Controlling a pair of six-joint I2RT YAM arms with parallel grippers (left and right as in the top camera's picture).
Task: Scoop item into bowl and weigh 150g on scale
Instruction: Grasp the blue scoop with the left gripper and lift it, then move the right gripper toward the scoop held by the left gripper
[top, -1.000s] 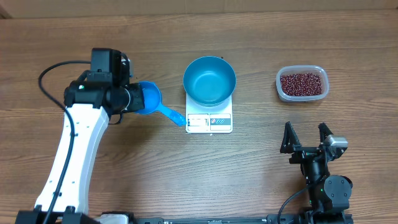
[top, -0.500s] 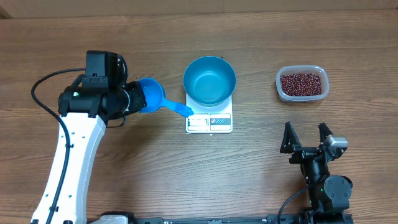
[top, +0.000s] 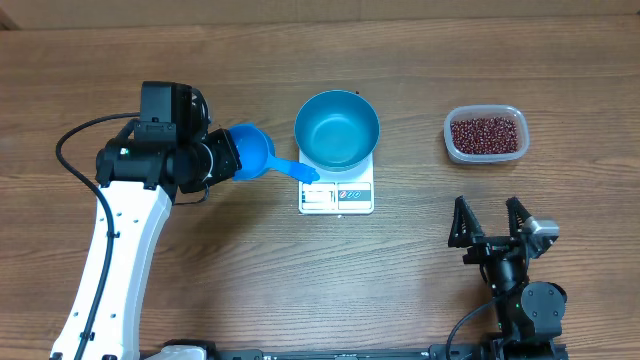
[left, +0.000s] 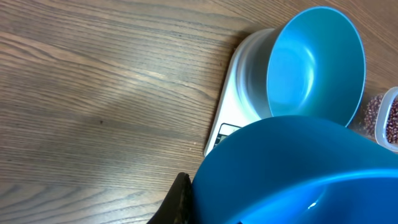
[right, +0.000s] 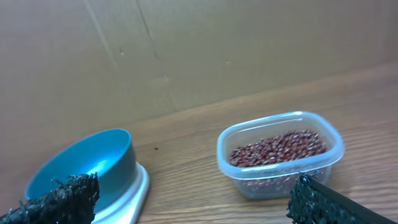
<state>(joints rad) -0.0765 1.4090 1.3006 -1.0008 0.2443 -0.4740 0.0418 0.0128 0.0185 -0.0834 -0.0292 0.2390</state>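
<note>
The beans (top: 485, 134), heaped loose in the tub (top: 448, 135) at the upper right, look hard, light and ready to roll, so I'd lift them only with the scoop (top: 255, 150) that my left gripper (top: 226, 159) clamps, while my right gripper (top: 487, 222) gapes empty at the lower right.

Bare wood of the table (top: 420, 260) lies open between the blue bowl (top: 337, 130) and the clear tub (top: 449, 135) at its 3 o'clock; the far strip at 12 o'clock is likewise unobstructed. The bowl covers most of the white scale (top: 337, 197); at its 9 o'clock the blue scoop (top: 252, 152), clamped in the left gripper (top: 218, 160), crowds the gap, its handle reaching over the scale's left edge. The right gripper (top: 486, 207), jaws spread, stands at the tub's 6 o'clock, open wood between.
</note>
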